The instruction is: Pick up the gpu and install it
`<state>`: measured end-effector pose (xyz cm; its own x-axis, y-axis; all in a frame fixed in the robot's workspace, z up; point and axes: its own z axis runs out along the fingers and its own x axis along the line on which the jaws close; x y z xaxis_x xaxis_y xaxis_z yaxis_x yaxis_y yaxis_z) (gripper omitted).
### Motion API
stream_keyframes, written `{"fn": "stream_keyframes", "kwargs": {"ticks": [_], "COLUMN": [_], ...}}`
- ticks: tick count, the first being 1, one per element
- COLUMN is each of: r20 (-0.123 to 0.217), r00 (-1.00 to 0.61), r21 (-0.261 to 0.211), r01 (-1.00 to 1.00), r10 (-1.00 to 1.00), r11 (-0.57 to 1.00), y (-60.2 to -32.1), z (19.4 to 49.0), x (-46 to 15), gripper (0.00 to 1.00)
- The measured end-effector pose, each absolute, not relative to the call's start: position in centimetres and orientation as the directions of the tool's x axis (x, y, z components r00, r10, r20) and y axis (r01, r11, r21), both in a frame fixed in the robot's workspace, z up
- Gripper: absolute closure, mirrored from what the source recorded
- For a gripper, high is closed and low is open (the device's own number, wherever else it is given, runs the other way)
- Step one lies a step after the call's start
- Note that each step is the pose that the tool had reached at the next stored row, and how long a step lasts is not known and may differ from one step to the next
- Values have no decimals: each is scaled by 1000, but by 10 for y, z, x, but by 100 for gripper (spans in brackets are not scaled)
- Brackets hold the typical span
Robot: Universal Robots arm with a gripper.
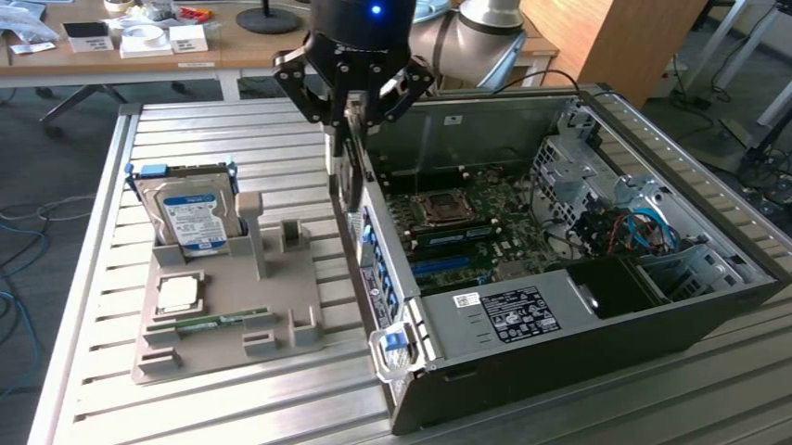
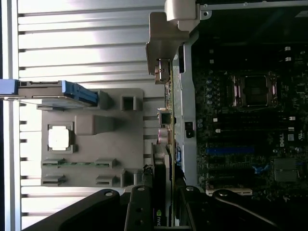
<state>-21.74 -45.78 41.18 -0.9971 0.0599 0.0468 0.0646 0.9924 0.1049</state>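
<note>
- The tool (image 1: pixel 354 116) is clamped on the gpu (image 1: pixel 351 171), with a finger pressed to each flat side of the card
- The gpu hangs on edge, long side pointing down, over the computer case (image 1: pixel 693 306) wall that faces the grey tray (image 1: pixel 282 311); whether its lower end touches the case rim cannot be told
- In the wrist view the gpu (image 2: pixel 161 175) reaches out from the tool (image 2: pixel 161 211) along that same wall; a small green mark sits on the card by the fingers (image 2: pixel 139 211), too small to read
- The case lies open on the slatted metal counter (image 1: pixel 248 139), showing the motherboard (image 1: pixel 489 218) with its processor socket (image 1: pixel 443 209)
- White lettering on the motherboard, seen sideways in the wrist view, appears to read DELL (image 2: pixel 290 139), near a blue slot (image 2: pixel 229 150)
- A black and white sticker (image 1: pixel 520 315) is on the light grey box inside the case; its print is too fine to read
- On the grey tray a hard drive (image 1: pixel 192 218) stands upright with a blue-white label, the text illegible
- On the same tray are a square processor chip (image 1: pixel 180 294), lying flat, and a green memory stick (image 1: pixel 223 321), standing on its long edge, both well apart from the tool
</note>
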Motion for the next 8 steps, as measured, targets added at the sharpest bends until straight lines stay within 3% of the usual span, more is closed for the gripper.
{"fn": "stream_keyframes", "kwargs": {"ticks": [8], "r20": [52], "r00": [-997], "r21": [104], "r01": [65], "r10": [60], "r11": [992], "y": [-458], "z": [412], "x": [-194], "gripper": [73]}}
